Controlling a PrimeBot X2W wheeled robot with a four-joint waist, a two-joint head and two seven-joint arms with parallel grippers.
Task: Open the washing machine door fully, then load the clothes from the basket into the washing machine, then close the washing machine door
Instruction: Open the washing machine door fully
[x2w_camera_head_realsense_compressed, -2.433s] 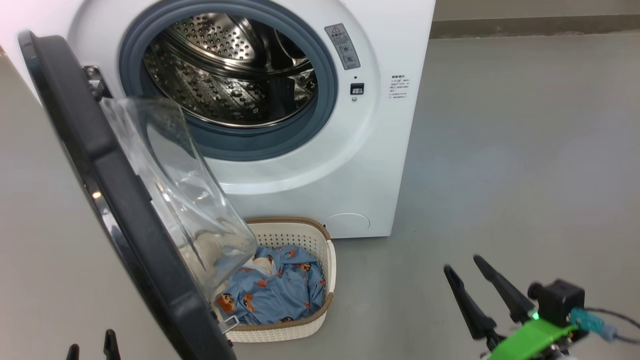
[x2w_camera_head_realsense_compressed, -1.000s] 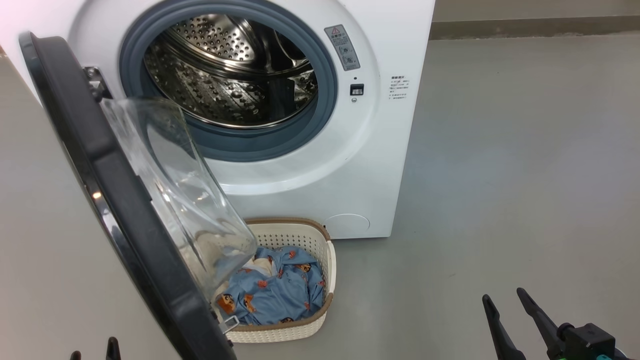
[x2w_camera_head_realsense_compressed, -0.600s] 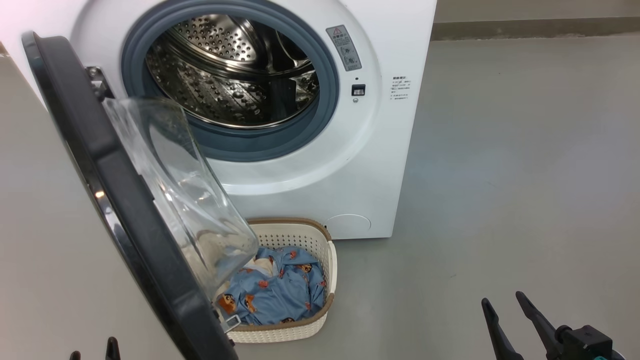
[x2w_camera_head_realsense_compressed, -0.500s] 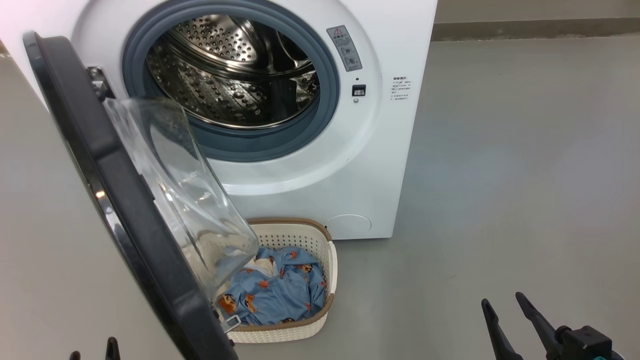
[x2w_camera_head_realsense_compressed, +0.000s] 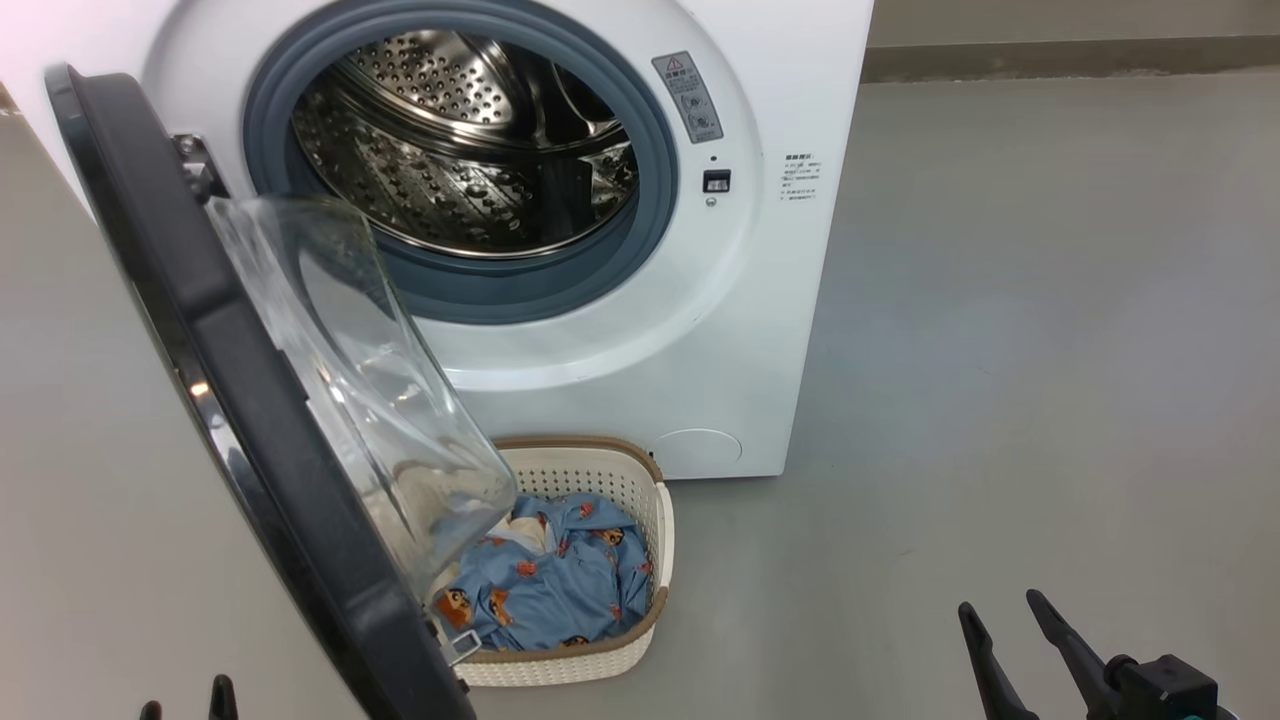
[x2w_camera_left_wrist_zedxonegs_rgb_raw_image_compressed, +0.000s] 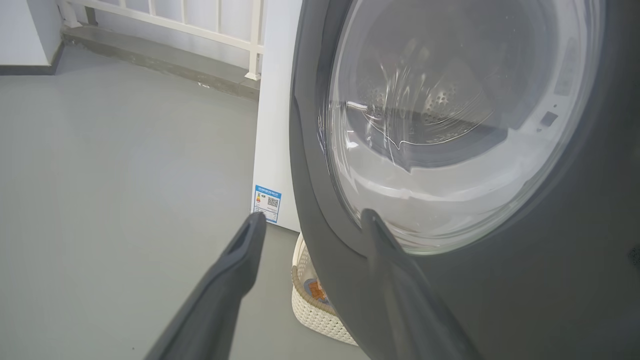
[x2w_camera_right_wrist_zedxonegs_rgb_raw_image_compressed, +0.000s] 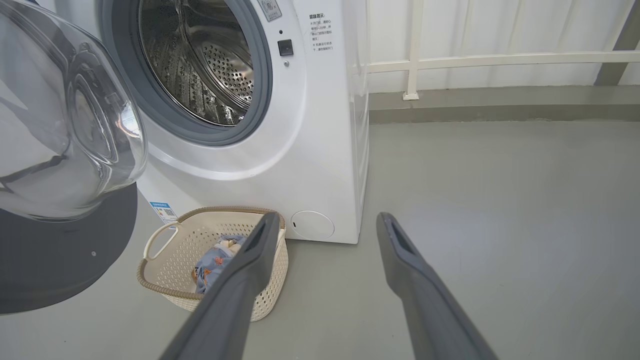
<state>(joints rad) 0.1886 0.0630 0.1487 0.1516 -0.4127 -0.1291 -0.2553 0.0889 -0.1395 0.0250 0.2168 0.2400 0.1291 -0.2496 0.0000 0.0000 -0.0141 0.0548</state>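
Note:
The washing machine (x2w_camera_head_realsense_compressed: 620, 380) stands with its steel drum (x2w_camera_head_realsense_compressed: 460, 150) open to view. Its door (x2w_camera_head_realsense_compressed: 255, 420) hangs out toward me on the left, and the glass bowl (x2w_camera_head_realsense_compressed: 370, 400) covers the left part of the basket (x2w_camera_head_realsense_compressed: 665, 530). The basket sits on the floor before the machine, with the light blue clothes (x2w_camera_head_realsense_compressed: 550, 590) lying in it. My right gripper (x2w_camera_head_realsense_compressed: 1000, 604) is open and empty at the lower right, well apart from the basket. My left gripper (x2w_camera_head_realsense_compressed: 185, 698) is open, close to the door's outer face (x2w_camera_left_wrist_zedxonegs_rgb_raw_image_compressed: 525, 300). The right wrist view shows the basket (x2w_camera_right_wrist_zedxonegs_rgb_raw_image_compressed: 165, 280) and clothes (x2w_camera_right_wrist_zedxonegs_rgb_raw_image_compressed: 212, 262) beyond my open right gripper (x2w_camera_right_wrist_zedxonegs_rgb_raw_image_compressed: 328, 217).
Grey floor (x2w_camera_head_realsense_compressed: 1050, 350) stretches wide to the right of the machine. A white railing (x2w_camera_right_wrist_zedxonegs_rgb_raw_image_compressed: 500, 60) on a low grey kerb runs behind it. A blue label (x2w_camera_left_wrist_zedxonegs_rgb_raw_image_compressed: 266, 202) sits low on the machine's left side.
My right gripper has dropped lower and further right in the head view, still open. The door, basket and clothes have not moved.

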